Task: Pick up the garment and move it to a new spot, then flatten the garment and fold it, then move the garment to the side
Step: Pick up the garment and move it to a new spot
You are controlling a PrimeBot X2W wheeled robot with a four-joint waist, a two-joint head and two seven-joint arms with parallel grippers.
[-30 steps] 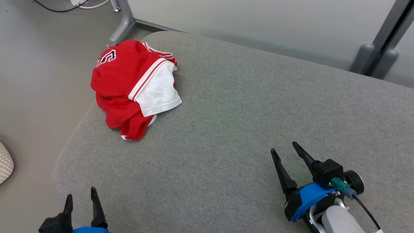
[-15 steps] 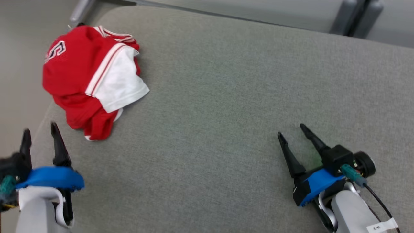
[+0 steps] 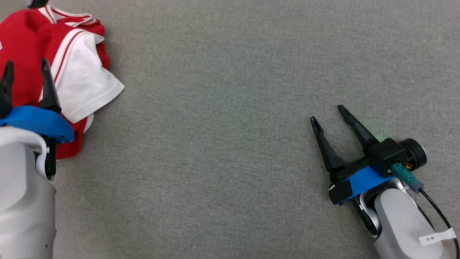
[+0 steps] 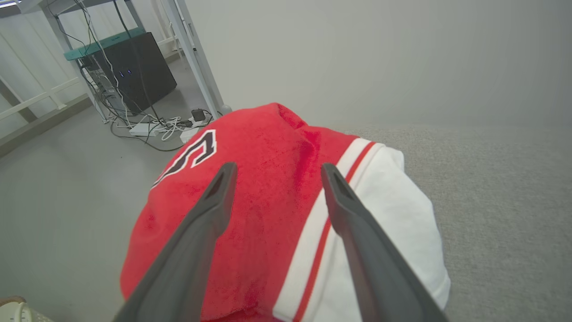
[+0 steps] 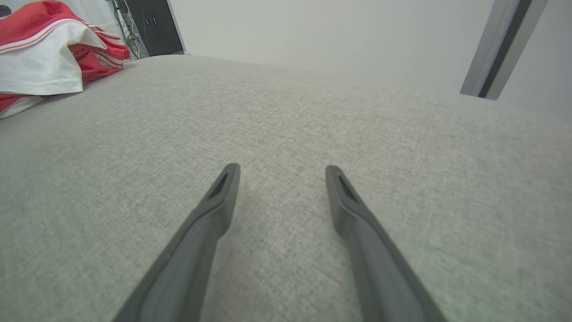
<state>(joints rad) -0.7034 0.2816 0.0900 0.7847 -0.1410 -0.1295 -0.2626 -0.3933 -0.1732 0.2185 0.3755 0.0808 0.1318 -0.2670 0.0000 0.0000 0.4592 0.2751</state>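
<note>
A crumpled red-and-white cloth garment (image 3: 82, 77) is lying at the far left edge of the grey woven-fabric cushioned surface (image 3: 222, 144), its white panel spilling toward the middle. I am holding the left claw (image 3: 26, 68) over the heap, both dark fingers spread wide and gripping nothing. In the left wrist view the tips are framing the red cloth beside a white-outlined black character (image 4: 192, 154), though I cannot tell whether they are touching it. The right claw (image 3: 327, 113) is resting well apart on the near right, likewise spread wide and empty, its fingers pointing across bare grey fabric. Beyond the garment, a black box (image 4: 134, 67) and tangled cables (image 4: 147, 127) are sitting on the grey floor (image 4: 67, 201).
</note>
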